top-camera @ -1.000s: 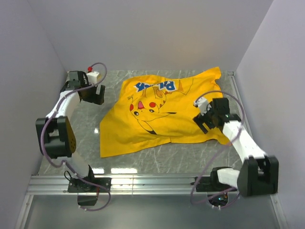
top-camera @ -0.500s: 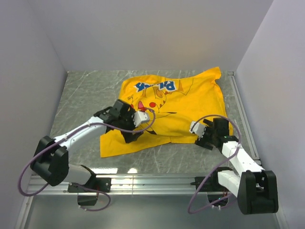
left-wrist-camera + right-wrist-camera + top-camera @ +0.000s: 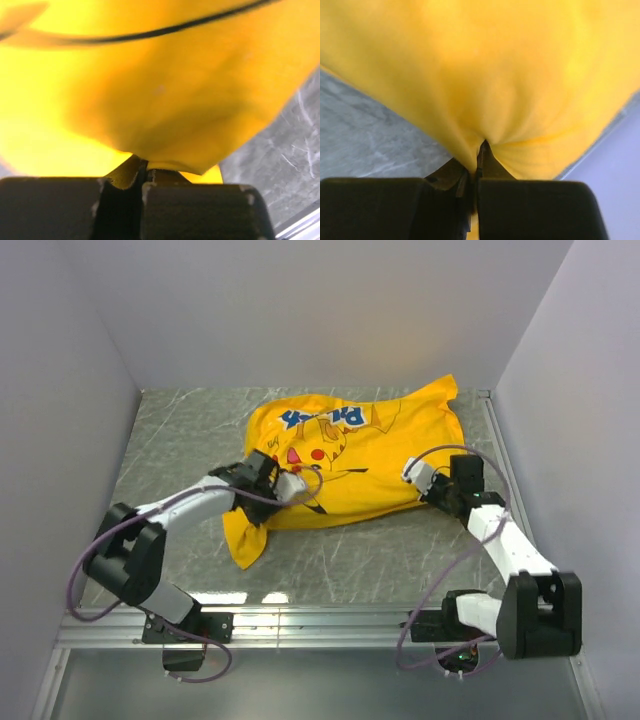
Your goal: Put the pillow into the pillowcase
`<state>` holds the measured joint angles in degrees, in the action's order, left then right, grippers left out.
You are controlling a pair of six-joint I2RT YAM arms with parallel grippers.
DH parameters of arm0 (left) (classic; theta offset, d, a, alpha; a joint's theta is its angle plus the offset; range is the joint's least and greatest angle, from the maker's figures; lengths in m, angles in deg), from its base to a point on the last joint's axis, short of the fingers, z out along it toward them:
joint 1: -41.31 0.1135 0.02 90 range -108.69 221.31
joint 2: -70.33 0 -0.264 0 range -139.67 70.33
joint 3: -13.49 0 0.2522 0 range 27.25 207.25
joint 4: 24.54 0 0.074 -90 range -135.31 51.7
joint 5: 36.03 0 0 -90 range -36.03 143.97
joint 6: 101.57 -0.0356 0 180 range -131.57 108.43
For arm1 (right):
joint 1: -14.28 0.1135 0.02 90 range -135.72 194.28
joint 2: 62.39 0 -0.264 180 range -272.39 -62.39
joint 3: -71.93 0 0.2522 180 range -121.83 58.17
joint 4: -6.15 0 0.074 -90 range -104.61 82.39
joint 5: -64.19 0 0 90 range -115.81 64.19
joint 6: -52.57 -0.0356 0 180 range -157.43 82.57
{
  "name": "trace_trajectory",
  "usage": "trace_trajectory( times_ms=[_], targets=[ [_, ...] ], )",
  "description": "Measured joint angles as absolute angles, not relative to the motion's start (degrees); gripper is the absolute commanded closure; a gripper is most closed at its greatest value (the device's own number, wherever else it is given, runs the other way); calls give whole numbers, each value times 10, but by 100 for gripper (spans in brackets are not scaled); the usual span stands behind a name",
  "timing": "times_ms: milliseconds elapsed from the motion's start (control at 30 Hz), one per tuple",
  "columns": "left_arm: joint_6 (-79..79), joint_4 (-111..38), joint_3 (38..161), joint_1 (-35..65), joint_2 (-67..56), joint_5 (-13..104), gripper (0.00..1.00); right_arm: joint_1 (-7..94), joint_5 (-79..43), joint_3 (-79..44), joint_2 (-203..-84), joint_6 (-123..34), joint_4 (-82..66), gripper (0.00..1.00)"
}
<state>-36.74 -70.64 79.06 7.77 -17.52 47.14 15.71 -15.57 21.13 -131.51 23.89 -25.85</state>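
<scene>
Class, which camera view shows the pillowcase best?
The top view: the whole pillowcase shows, with its print. The wrist views show only close yellow folds pinched by the left hand and the right hand.

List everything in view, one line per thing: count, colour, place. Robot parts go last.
pillowcase: one, bright yellow with a Pikachu print and blue lettering, spread mostly flat on the table from left of the middle to the right.
pillow: none visible; cannot tell whether it is inside the pillowcase.
table: one, grey marbled, under everything.
walls: three, pale white, at the left, the far side and the right.
rail: one, silver metal, along the near edge.
left arm: one, white and black, reaching from the near left; jaws shut on the pillowcase's near-left part.
right arm: one, white and black, at the near right; jaws shut on the pillowcase's near-right edge.
</scene>
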Motion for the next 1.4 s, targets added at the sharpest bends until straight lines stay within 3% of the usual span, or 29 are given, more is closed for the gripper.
trace_trajectory(
  times_ms=[233,467,667,900,933,967,1000,1033,1100,1200,1400],
  targets=[
    [-343,-755,964,196,-21,450,100,154,-100,93,-1144,141,-328,100],
    [-290,-719,1052,199,169,451,100,156,-92,-33,-1026,40,-332,100],
    [-272,-701,1098,197,193,439,100,159,-88,-105,-1023,20,-312,100],
    [-275,-646,1000,203,103,426,100,155,-132,-68,-1150,43,-249,100],
    [-272,-639,987,204,73,426,95,154,-142,-59,-1185,46,-238,94],
    [-268,-631,977,206,34,428,83,153,-150,-55,-1225,48,-230,67],
    [-265,-626,975,208,-8,431,71,153,-166,-55,-1275,48,-220,56],
    [-255,-623,981,213,-65,438,48,154,-184,-60,-1333,50,-209,39],
    [-224,-647,1029,244,-201,436,46,156,-218,-93,-1460,40,-221,38],
    [-195,-672,1098,307,-289,418,35,160,-232,-202,-1558,3,-310,37],
    [-174,-680,1081,402,-217,406,33,243,-187,-251,-1497,-67,-407,42]
  ],
)
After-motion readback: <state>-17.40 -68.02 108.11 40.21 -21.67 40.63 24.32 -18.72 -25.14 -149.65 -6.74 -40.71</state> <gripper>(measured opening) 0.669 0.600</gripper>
